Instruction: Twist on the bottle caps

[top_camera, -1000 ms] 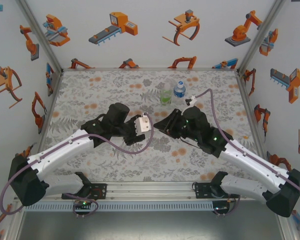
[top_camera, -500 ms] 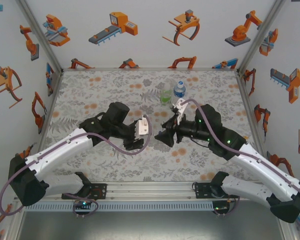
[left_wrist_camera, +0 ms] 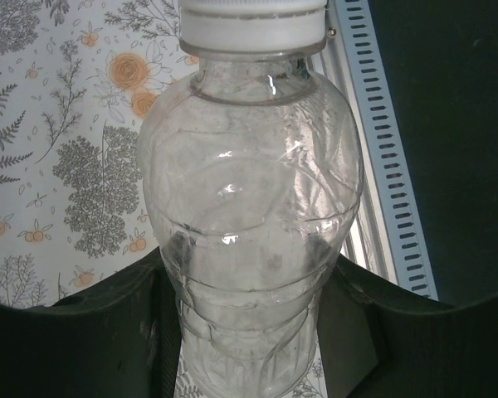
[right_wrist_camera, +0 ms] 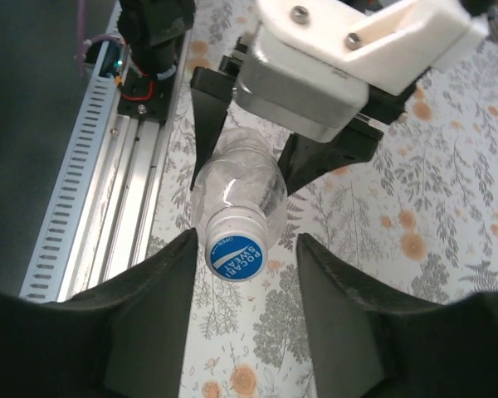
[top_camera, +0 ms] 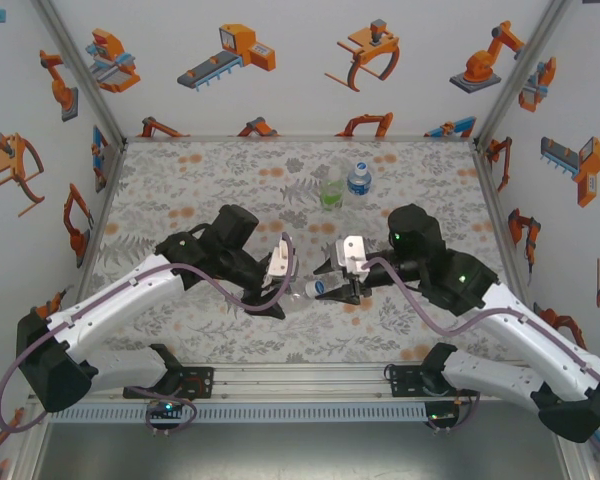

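Looking empty, the colourless bottle [left_wrist_camera: 249, 207] sits in the left claw [top_camera: 285, 295].

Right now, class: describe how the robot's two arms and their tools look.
The left arm and right arm have white shells with black joints and forearms. A purple cable runs along each. Each wrist bears a white block. The left tool and right tool are black.
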